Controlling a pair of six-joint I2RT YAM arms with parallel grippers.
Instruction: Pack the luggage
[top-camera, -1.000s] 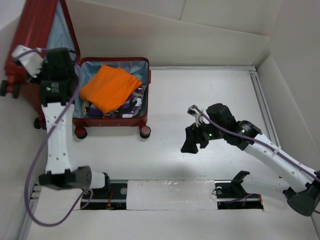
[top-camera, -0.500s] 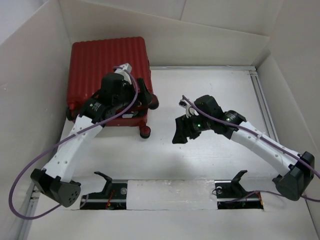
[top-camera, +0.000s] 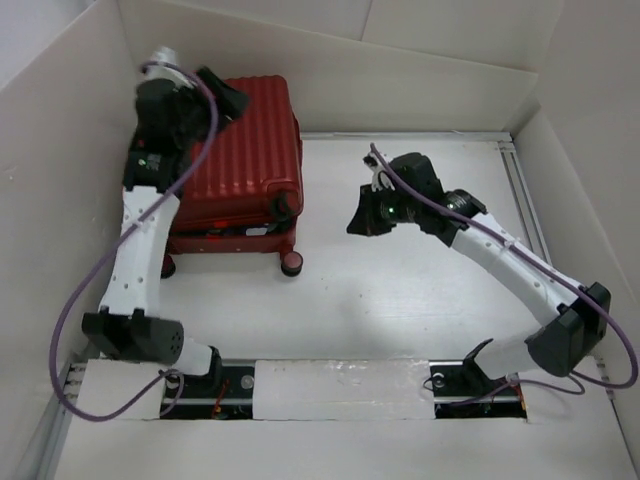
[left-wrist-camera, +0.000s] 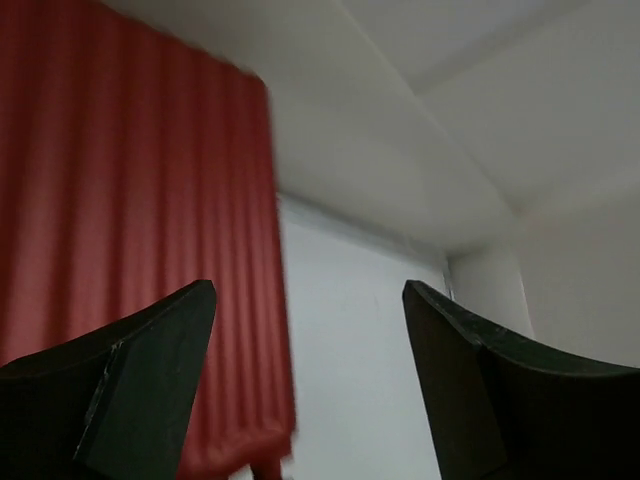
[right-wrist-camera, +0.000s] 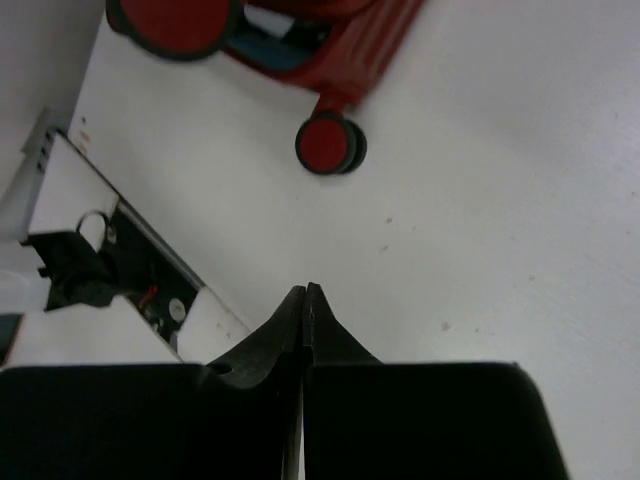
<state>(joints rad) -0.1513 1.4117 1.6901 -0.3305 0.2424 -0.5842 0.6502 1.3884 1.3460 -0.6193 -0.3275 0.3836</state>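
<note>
— White walls (top-camera: 420, 80) box in a white table (top-camera: 400, 300). Over at the far left lies the luggage (top-camera: 245, 150), flat, with its ribbed red lid down on the base.

— Zipped?

— Can't tell from where I stand. It sits close to the left arm's side, so I'd guess that arm does the work on it.

— And what is that arm doing?

— It reaches up over the far left corner of the shell. The left claw (left-wrist-camera: 308, 292) is spread wide with nothing between its fingers, and it's above the ribs, not touching them. To me it looks placed to press or push the lid.

— And further right?

— The right claw (right-wrist-camera: 303, 300) hangs over bare table, just right of the case and apart from it. Its two fingers are pinched together on nothing. I reckon it's keeping out of the way.

— Give me a count.

— One suitcase, two arms, two claws. I can see two wheels (top-camera: 291, 264) along the case's near edge, and no loose things on the table. Judging by the lid, the packing looks close to finished.
</note>
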